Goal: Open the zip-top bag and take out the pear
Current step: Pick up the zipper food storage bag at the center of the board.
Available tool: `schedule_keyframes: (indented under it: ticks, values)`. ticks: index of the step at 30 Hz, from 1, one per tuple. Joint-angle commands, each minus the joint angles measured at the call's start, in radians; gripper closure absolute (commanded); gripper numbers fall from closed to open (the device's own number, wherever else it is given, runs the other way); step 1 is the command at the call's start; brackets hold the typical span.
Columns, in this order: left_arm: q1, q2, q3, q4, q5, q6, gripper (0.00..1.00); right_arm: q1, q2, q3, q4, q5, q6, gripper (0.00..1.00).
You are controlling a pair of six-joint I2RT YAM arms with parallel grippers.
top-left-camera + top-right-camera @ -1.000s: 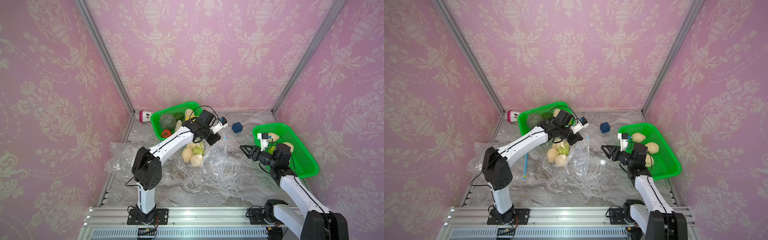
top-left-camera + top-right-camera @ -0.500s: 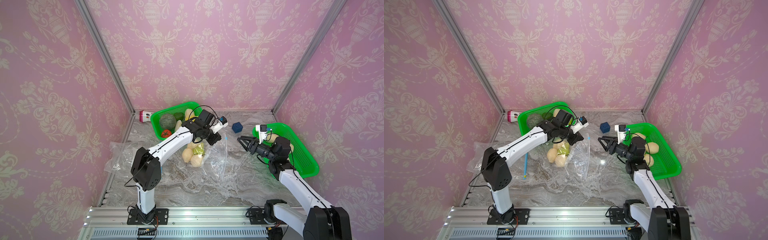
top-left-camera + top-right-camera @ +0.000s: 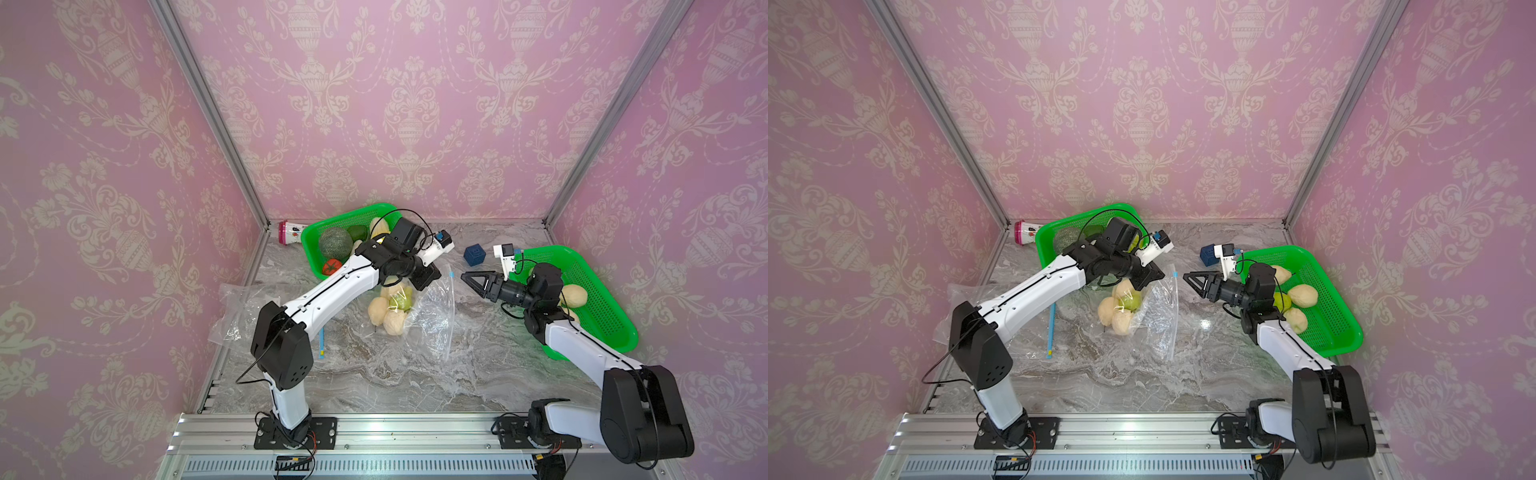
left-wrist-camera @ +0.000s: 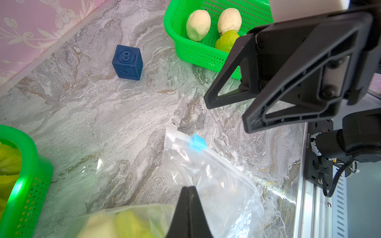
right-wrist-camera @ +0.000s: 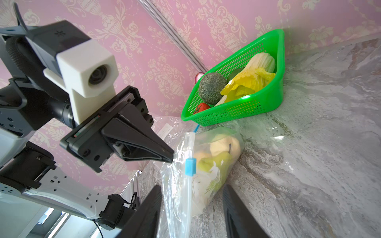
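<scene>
left pincer [image 5: 172, 158]: your pincer is clenching tight on an edge of the zip-top bag [image 5: 179, 197] and is holding that edge up off the counter [image 3: 374, 374].
right pincer [image 3: 471, 283]: your pincer is standing with its jaws apart and is gripping nothing. It is hovering just at 3 o'clock of the bag's mouth and is pointing at it.
zip-top bag: you are seeing it in both top views, lying in the middle of the counter, with the left pincer at its 12 o'clock.
slider [image 5: 190, 167]: the blue slider is sitting on the zip. You cannot tell if the zip is open.
pear [image 3: 401, 300]: the green pear is lying inside the bag, touching the pale fruits [image 3: 378, 309] packed with it.
right basket [image 3: 623, 332]: it is sitting at 3 o'clock of the bag and is holding other fruits [image 3: 575, 296].
left basket [image 3: 307, 245]: it is sitting at 11 o'clock of the bag and is holding a melon [image 3: 335, 243], a tomato [image 3: 331, 267] and leafy greens [image 5: 247, 80].
blue block [image 3: 475, 254]: it is standing at 1 o'clock of the bag, between the two baskets.
</scene>
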Motion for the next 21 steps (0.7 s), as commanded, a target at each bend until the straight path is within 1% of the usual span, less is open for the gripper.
schedule_keyframes:
  ticks: [1,4,7,10,15,19,21]
  values:
    - [-0.001,-0.035,-0.020,-0.001,0.020,0.008,1.00,0.010,0.033,0.007,0.181,-0.083,0.141,0.43]
    - [0.000,-0.040,-0.027,-0.002,0.021,0.009,1.00,0.023,0.059,0.003,0.267,-0.103,0.201,0.41]
    - [0.000,-0.041,-0.029,-0.001,0.019,0.009,1.00,0.041,0.098,0.017,0.285,-0.112,0.234,0.41]
    - [-0.001,-0.045,-0.035,-0.002,0.012,0.016,1.00,0.050,0.125,0.016,0.316,-0.089,0.265,0.42]
    - [0.000,-0.046,-0.040,0.005,0.012,0.015,1.00,0.050,0.143,0.023,0.283,-0.051,0.271,0.44]
    - [-0.001,-0.048,-0.038,0.007,0.004,0.017,1.00,0.050,0.158,0.027,0.262,-0.028,0.281,0.40]
    - [0.000,-0.048,-0.039,0.009,0.007,0.016,1.00,0.053,0.163,0.027,0.287,-0.028,0.301,0.39]
